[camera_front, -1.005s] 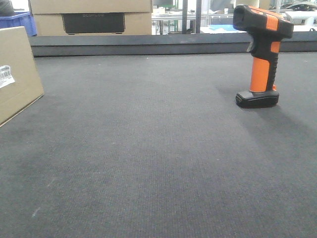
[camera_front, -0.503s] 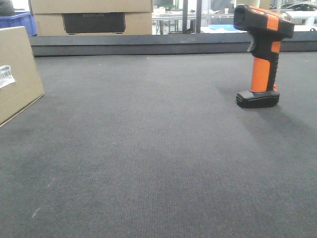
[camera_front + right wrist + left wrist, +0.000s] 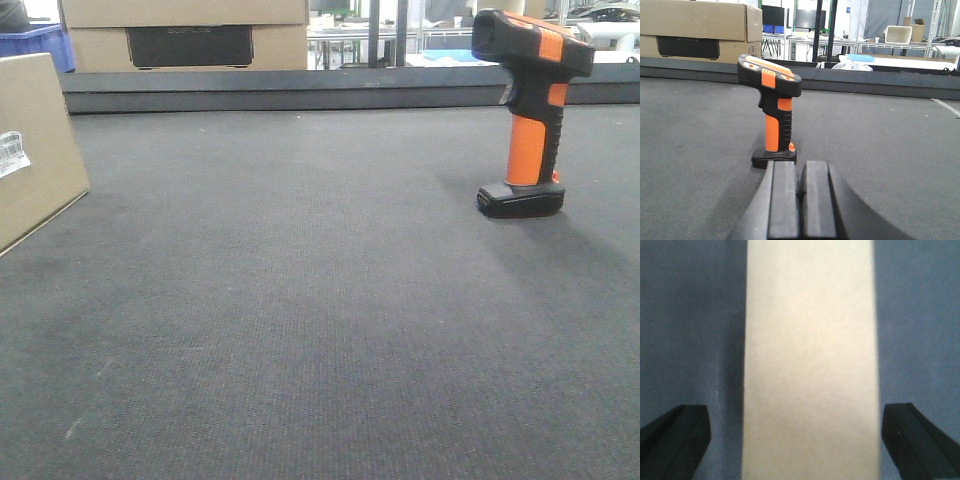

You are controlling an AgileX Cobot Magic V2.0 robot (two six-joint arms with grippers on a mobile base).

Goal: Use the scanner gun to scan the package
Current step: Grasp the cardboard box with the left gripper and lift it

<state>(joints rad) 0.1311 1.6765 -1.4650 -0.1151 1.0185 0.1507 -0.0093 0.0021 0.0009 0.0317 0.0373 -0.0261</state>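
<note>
At nine o'clock we see the package (image 3: 35, 150) closed, contents hidden; the scanner gun (image 3: 527, 110) stands at two. Our left gripper (image 3: 795, 412) gapes astride the package; right gripper (image 3: 801, 175) pinched together, empty.

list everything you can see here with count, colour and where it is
package: 1, tan, with a white label, left edge of the mat
scanner gun: 1, black and orange, upright on its foot, right rear of the mat
printed box: 1, tan with a black rectangle, beyond the mat, back left
crate: 1, blue, far back left
mat: 1, dark grey, covers the work surface
left gripper: 1, black, open, fingers either side of the package
right gripper: 1, black, shut, empty, facing the scanner gun
</note>
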